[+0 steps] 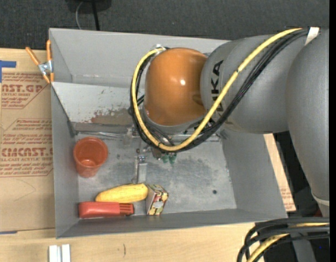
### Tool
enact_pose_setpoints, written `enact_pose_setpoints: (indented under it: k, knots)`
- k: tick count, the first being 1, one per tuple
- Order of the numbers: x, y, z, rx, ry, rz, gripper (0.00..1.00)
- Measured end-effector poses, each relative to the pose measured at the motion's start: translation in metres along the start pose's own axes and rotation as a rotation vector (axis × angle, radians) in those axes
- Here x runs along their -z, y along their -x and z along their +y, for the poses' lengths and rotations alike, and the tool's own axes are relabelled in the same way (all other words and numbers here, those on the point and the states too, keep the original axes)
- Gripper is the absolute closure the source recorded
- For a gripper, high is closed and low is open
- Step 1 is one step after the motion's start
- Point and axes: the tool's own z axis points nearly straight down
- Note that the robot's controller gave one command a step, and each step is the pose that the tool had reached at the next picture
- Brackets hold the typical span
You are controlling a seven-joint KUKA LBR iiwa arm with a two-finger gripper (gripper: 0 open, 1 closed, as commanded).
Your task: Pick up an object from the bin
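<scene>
Below my orange wrist cover point(173, 86), the gripper point(141, 167) hangs low over bare floor of the bin point(91, 91), with nothing under it. The cover and the cable loop point(136, 100) hide its upper part, so I cannot tell whether it is spread or pressed together. Nothing shows pinched in it.

Candidates, by nearness to the gripper:
- yellow banana-shaped piece point(123, 192), lying flat, near the tip on the side away from the cover.
- small printed box point(157, 200), touching that piece's end, tilted.
- red flat handle-like thing point(105, 209), just past the yellow piece, along the bin wall.
- orange cup point(90, 156), upright, mouth up, well off to the side and alone.

Judgement: three of the four sit crowded against one wall, probably because loose things end up there, which leaves little room on their far side. The yellow piece is the closest target. It lies crosswise to the tip, so a grasp across its narrow width should suit. The risk is nudging the box.

Status: nothing picked up yet.
</scene>
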Motion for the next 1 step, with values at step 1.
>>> enact_pose_setpoints:
  k: [1]
  knots:
    - [-0.0591, -0.0086, -0.0026, 0.008, 0.001, 0.0, 0.0]
